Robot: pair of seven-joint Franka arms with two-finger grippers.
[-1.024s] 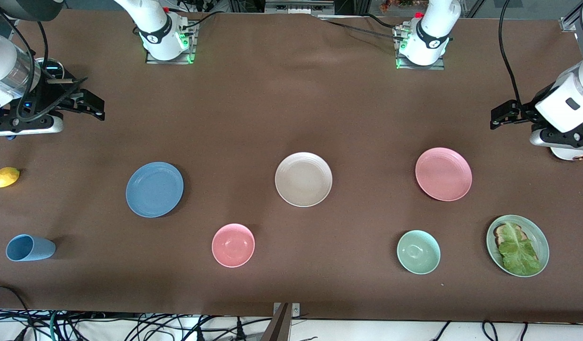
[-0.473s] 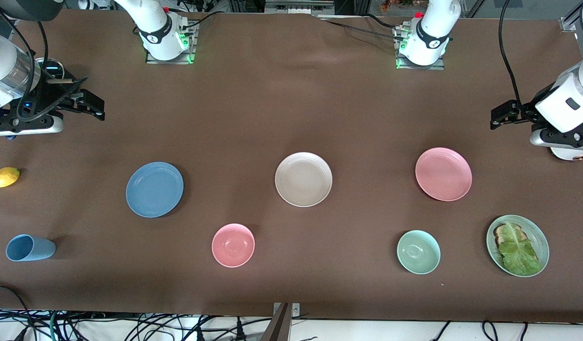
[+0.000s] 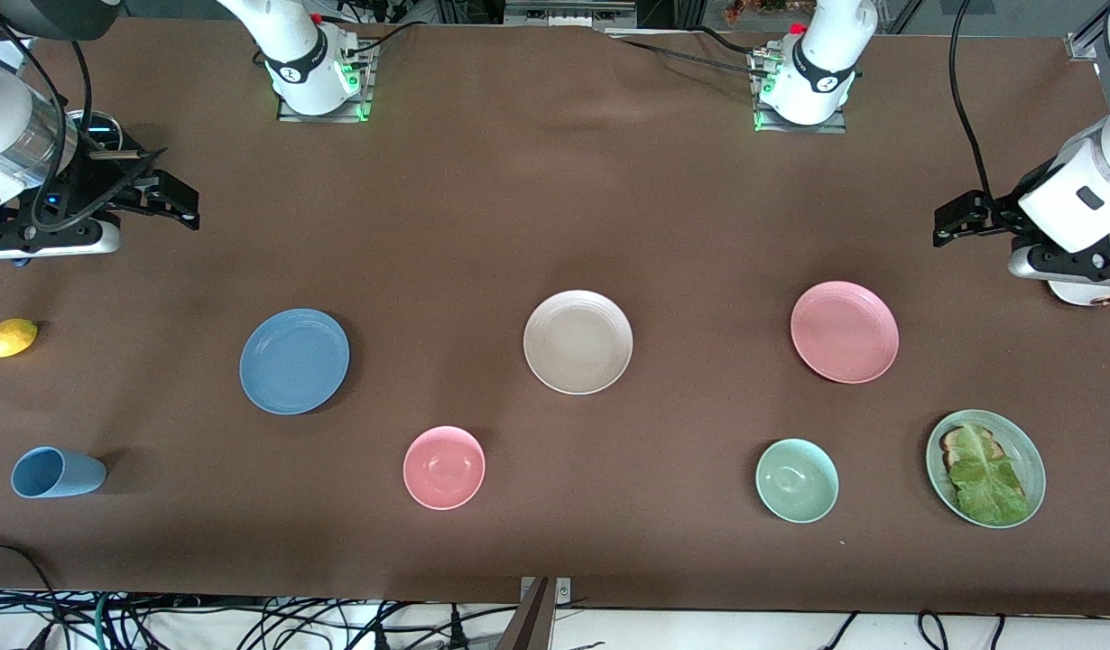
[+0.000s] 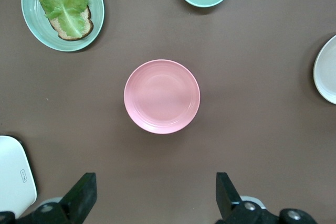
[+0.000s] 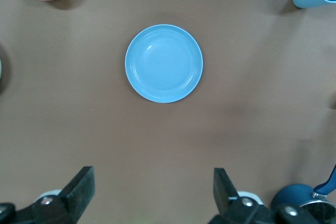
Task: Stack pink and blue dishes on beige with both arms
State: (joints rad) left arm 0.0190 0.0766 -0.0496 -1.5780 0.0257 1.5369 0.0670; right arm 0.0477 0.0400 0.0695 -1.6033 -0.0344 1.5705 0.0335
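Grippers, left (image 4: 152, 203) and right (image 5: 152, 198), wide open, empty, aloft; no legible writing.

plates (image 3: 578, 341): 4 | bowls (image 3: 444, 467): 2 | cup (image 3: 57, 472): 1 | lemon (image 3: 9, 337): 1

You had a long table (image 3: 537, 208) covered edge to edge in a matte brown cloth, faintly creased near the top of the front view. Lighting was even and soft, leaving small shadows on the cloth. Along the edge nearest the front camera, a pale floor strip (image 3: 699, 627) showed under a tangle of black cables (image 3: 248, 623). A small metal bracket (image 3: 544, 589) sat at that edge's middle.
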